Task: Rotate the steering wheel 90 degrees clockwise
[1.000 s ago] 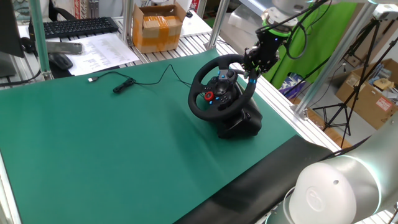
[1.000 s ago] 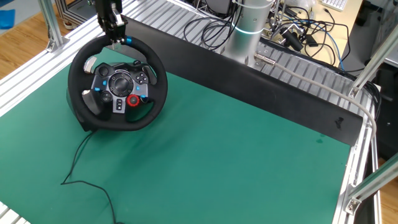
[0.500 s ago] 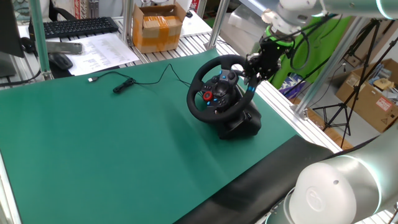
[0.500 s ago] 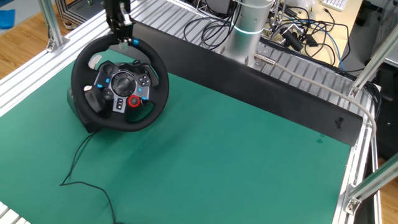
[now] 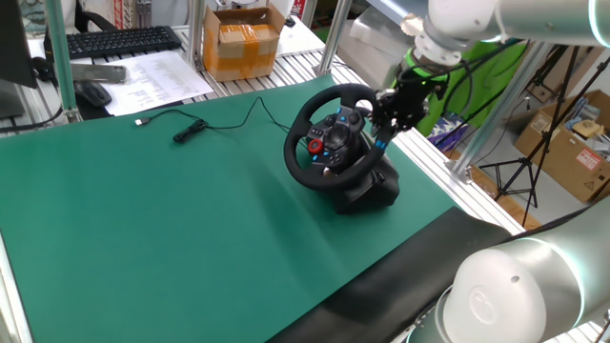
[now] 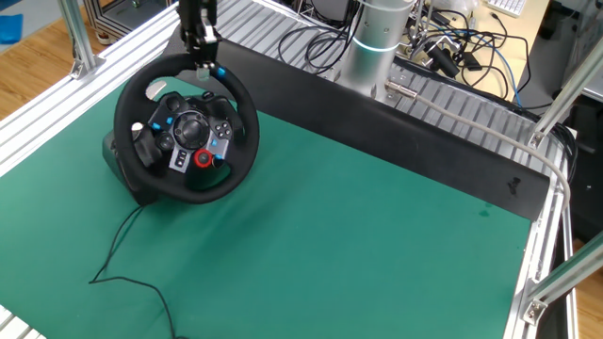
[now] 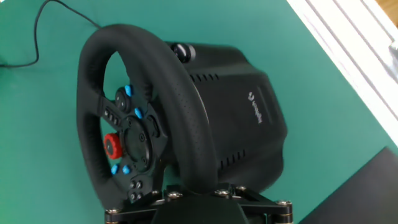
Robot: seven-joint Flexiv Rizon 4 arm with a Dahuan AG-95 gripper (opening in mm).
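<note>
Arm reaching down from the upper right, pincer above and to the right of centre

In one fixed view the arm's pale upper link enters at the top right of the frame, and its dark wrist slants down and to the left, ending in the pincer (image 5: pixel 383 107). In the other fixed view the pincer (image 6: pixel 201 58) hangs near the top left of the frame, pointing downward. In the hand view only the pincer's black body shows along the bottom edge; whether its fingers are closed cannot be told.
</note>
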